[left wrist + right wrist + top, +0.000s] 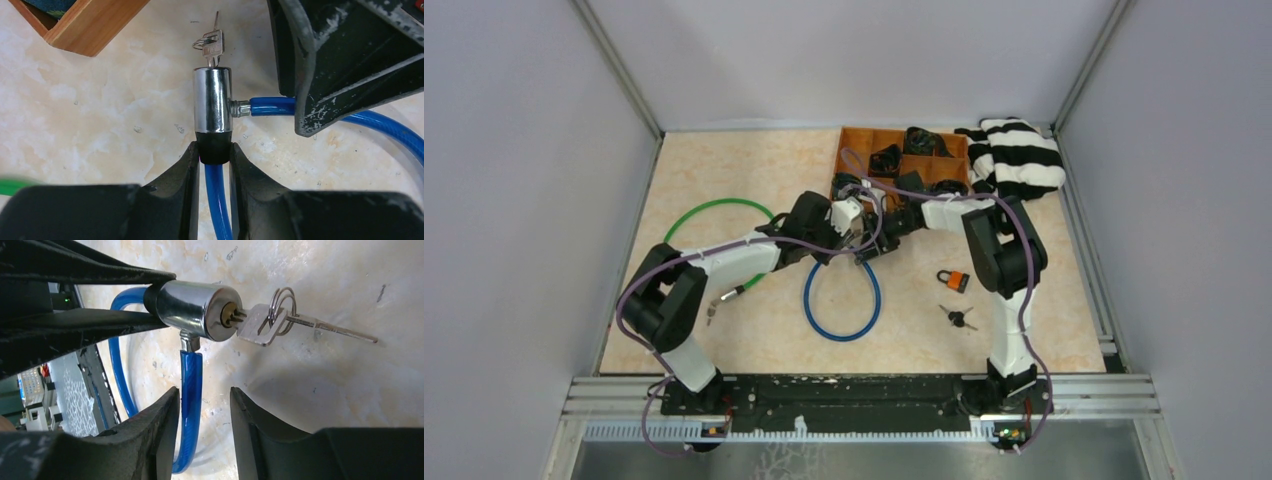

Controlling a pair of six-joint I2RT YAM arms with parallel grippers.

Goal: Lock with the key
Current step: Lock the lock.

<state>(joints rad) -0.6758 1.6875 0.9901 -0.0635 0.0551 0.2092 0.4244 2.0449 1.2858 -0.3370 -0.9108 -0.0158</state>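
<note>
Held up mid-table, just near of the wooden tray (840,150), a chrome lock cylinder (212,100) is shown with a key (255,324) seated in its face. Its black collar is clamped by the left gripper (214,160). The blue cable (192,380) end is straddled, not pinched, by the parted right gripper (205,400). Unless the key is turned, that end could be tugged free; the cylinder could be twisted in so narrow a hold.

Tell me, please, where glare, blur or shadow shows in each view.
Left wrist: glare streaks down the chrome lock body; the green cable at the edge is blurred. Right wrist: the key is crisp, with a soft shadow on the table. Top external: even light, no glare.
</note>
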